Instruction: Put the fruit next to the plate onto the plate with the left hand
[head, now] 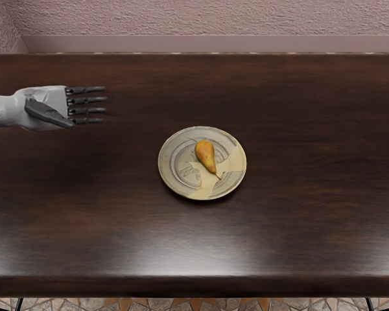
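My left hand (58,107) is open and holds nothing. Its four fingers (91,100) are stretched out straight, side by side with narrow gaps between them, and they point toward the picture's right. The thumb (48,115) lies slanted across the near side of the palm. My forearm comes in from the left edge.

The pear (205,154) lies on its side on the plate (165,170), a little above and right of the plate's middle and wholly inside the rim. Its long axis runs on a steep diagonal. The broad, rounded end is toward the far left, and the body tapers toward the near right, where the thin stem points at the plate's near-right rim. Its skin is orange-yellow, and darker along one side.

The plate is round and shallow, beige with grey rings and paler patches. It sits near the middle of the table (298,227) and casts a thin shadow on its near edge.

My hand is well apart from both, up and to the left over the far left part of the table, touching neither pear nor plate. I cannot tell whether it rests on the dark wood or hangs above it.

Behind the table stands a rough pinkish wall (207,19), and a strip of tiled floor (181,304) shows below the front edge
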